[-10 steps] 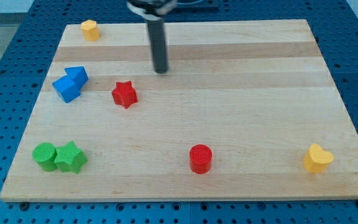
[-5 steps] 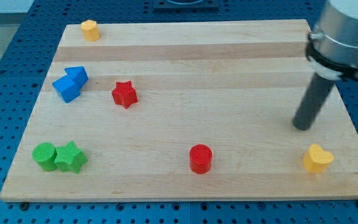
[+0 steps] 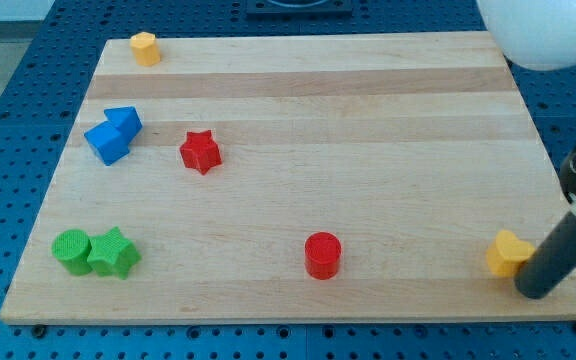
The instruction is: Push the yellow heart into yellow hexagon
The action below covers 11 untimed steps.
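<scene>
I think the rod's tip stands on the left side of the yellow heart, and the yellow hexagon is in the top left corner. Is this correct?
Not quite. The camera view shows my tip at the right side of the yellow heart, overlapping its right edge. The yellow hexagon is indeed in the top left corner.

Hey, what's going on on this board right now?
A robot arm is working to push the yellow heart into the yellow hexagon. My tip sits at the view's bottom right, right up against the heart's right side and partly covering it. The hexagon is far off, at the board's top-left corner, so the push has barely begun. The red, blue and green blocks sit apart from the tip.
</scene>
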{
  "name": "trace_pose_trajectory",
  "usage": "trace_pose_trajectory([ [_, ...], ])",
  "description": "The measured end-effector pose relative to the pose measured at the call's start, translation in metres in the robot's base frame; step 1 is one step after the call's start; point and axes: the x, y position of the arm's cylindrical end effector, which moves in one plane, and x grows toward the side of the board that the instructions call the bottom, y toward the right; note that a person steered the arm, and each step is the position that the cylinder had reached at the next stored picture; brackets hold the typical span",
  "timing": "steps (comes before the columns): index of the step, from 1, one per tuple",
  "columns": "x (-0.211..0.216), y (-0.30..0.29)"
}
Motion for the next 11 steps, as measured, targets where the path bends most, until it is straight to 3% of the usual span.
trace_pose_trajectory([
  [7, -0.162, -0.086],
  [11, -0.248, -0.196],
])
